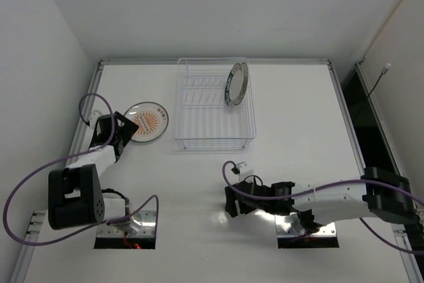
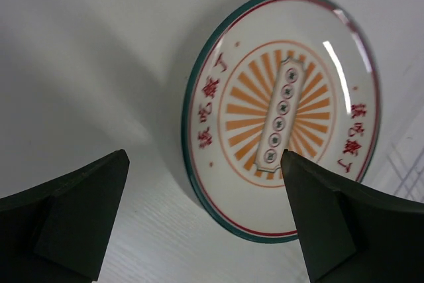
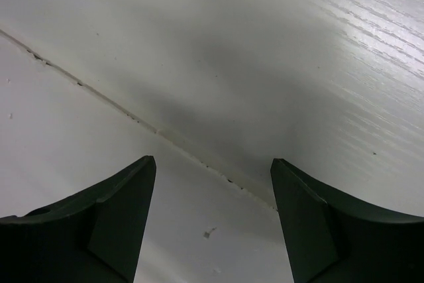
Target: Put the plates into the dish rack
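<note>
Standing in dish rack (image 1: 215, 145), two plates, one orange plate (image 1: 151, 120) beside

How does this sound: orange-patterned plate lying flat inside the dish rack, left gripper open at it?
No: the orange-patterned plate lies flat on the table beside the dish rack, not inside, per the top view. The left gripper is open at it.

Left tool (image 2: 205, 164) stands with jaws wide apart; right tool (image 3: 212, 167), arm stretched leftward, likewise parted.
</note>
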`<state>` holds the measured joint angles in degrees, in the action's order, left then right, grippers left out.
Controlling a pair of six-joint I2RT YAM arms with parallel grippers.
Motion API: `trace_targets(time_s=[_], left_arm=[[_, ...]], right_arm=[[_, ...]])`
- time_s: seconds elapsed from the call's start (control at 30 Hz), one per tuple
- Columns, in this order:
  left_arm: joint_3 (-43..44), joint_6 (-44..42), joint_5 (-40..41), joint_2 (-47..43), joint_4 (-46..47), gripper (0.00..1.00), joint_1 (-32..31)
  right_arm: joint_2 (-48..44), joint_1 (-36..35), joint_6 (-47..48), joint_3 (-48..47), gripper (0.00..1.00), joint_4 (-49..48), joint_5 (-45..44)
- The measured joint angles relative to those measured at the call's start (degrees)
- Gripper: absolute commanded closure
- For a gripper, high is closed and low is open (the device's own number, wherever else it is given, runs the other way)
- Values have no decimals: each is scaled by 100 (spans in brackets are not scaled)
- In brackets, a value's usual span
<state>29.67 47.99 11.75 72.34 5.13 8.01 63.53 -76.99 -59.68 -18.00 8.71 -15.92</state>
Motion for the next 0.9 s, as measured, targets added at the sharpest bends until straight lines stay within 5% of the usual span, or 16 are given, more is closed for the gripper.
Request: trace_targets(time_s=[0.2,0.4,0.5,0.53,0.63,0.9], left_arm=[[-153,345,-922,579,299,4,337],[-164,568,-1749,1134,1137,30,857],[-72,632,-2210,1576,1558,60,1060],[-48,640,-2387,1738,1687,77,1119],[7,699,-3064,2280,2072,98,1349],[66,695,-3692,2354,2142,100,1447]], right_arm=[[483,-177,-232,-225,32,-271,-192],[142,-203,-516,37,31,-376,-306],[-708,-208,-809,560,29,-361,-391],[-1058,-212,-933,754,29,-378,-422],[-2210,-216,-1270,1285,28,-168,-514],[-4299,-190,-1827,1556,27,673,-732]])
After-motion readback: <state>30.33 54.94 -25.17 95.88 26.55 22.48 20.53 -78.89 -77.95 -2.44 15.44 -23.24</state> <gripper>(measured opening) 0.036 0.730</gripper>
